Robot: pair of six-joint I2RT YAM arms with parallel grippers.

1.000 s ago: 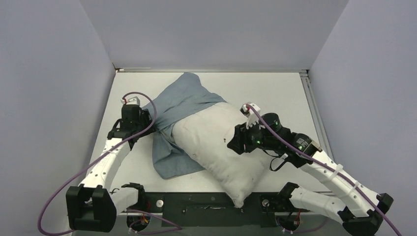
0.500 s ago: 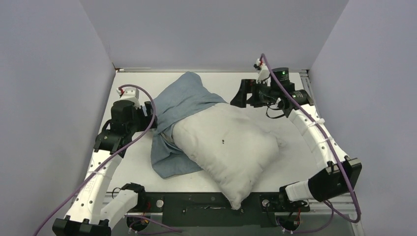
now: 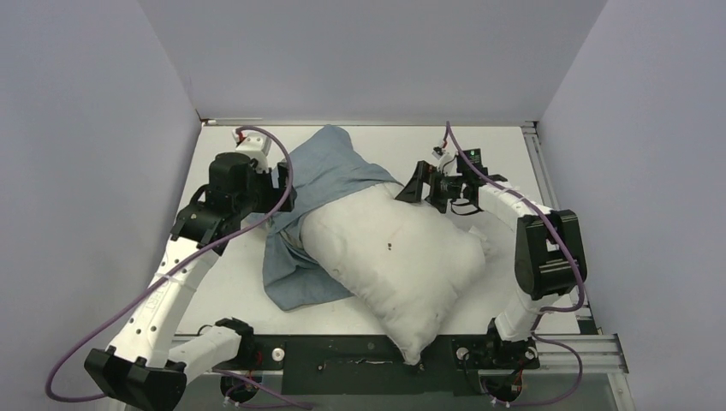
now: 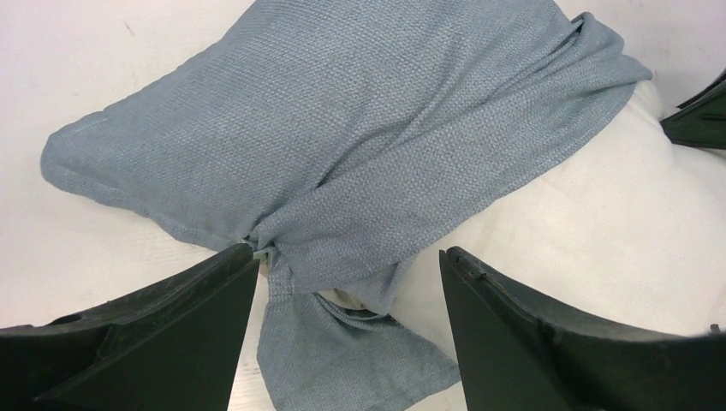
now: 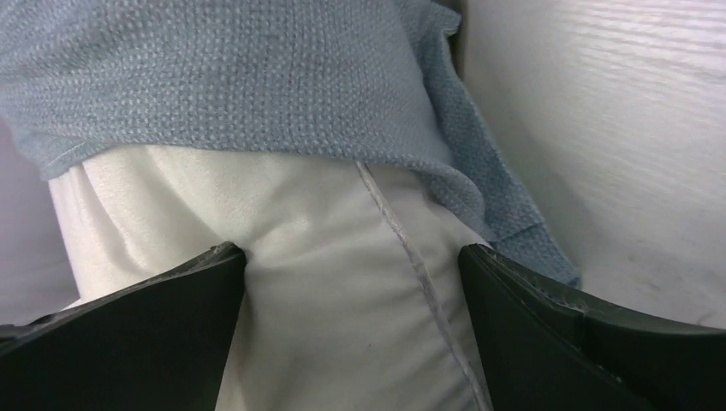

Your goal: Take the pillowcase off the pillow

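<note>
The white pillow (image 3: 394, 257) lies diagonally across the table, its far end still inside the blue-grey pillowcase (image 3: 321, 167). The case is bunched at the far left, with a flap (image 3: 295, 278) lying beside the pillow. My left gripper (image 3: 278, 193) is open above the bunched case (image 4: 342, 128), jaws wide either side of a twisted fold, holding nothing. My right gripper (image 3: 411, 190) is open at the pillow's far right edge. In the right wrist view its jaws straddle the bare pillow (image 5: 342, 282) and its seam, just below the case's hem (image 5: 240, 77).
Grey walls enclose the white table (image 3: 488, 154) on three sides. The pillow's near corner overhangs the black base rail (image 3: 360, 351) between the arm mounts. The right arm's elbow (image 3: 548, 253) stands folded to the right of the pillow.
My right arm lifted off the pillow's middle, swung to the far side, and came down at the pillow's far edge by the case's hem. My left arm moved farther along the case.
</note>
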